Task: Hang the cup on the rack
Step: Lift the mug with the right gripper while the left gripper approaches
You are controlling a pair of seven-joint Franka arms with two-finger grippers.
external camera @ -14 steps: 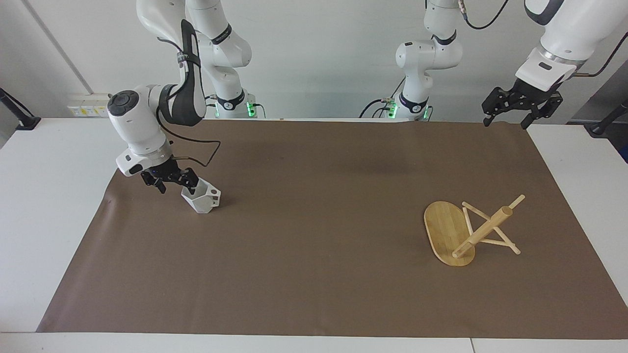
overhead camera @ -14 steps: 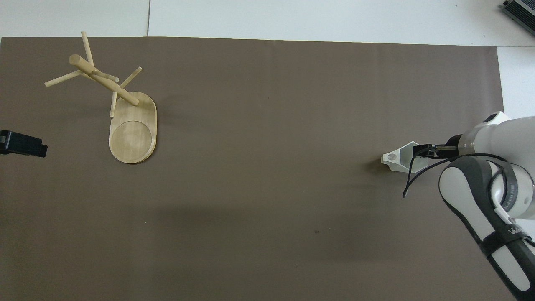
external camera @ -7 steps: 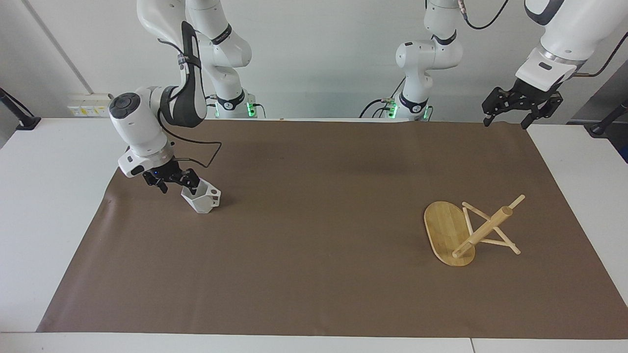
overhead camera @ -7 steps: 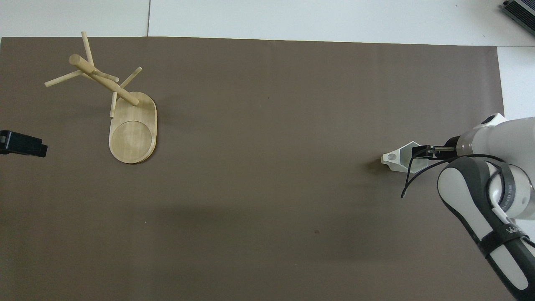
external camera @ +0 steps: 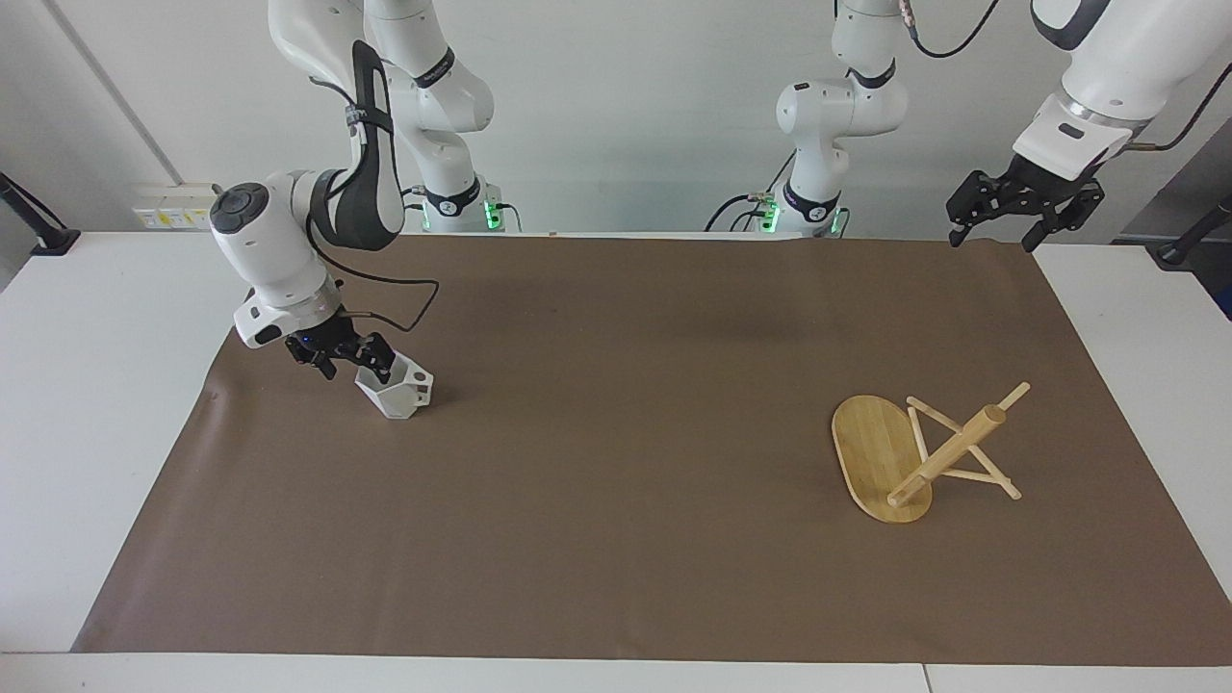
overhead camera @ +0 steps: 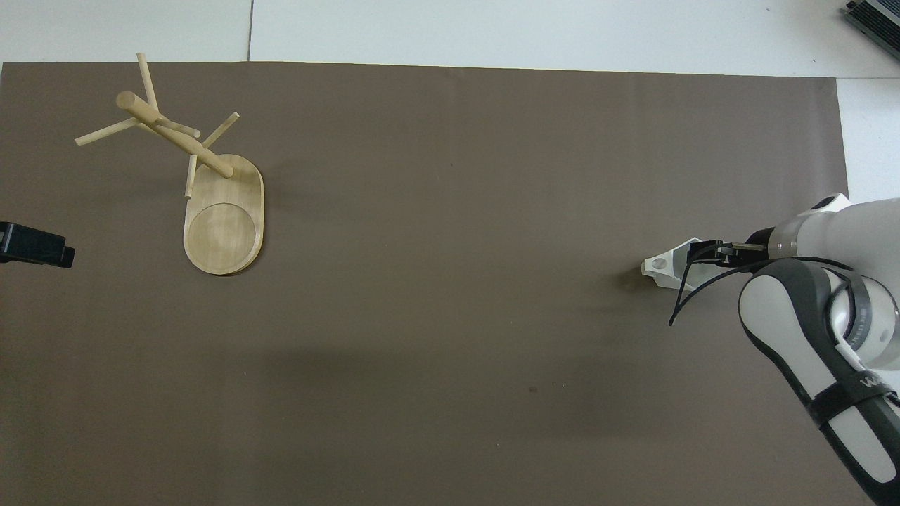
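My right hand (external camera: 364,364) straddles the rim of the cup (external camera: 397,388), one finger inside the mouth and one outside. The cup sits tilted on the brown mat at my right arm's end of the desk, its handle pointing away from my hand. The rack (external camera: 914,455) stands well apart, at my left arm's end. My left hand (external camera: 1022,204) waits open in the air over that corner of the mat.

To do this well, I should raise the cup cleanly before carrying it across, keeping the wall clamp firm so the faceted side does not twist. The handle's hole must reach a peg tip head-on.

The overhead view shows the round hole in the handle (overhead camera: 659,263) plainly, and how the pegs fan out. The facing view shows the cup's tilt and my fingers at its rim, which the overhead view mostly hides beneath my arm.
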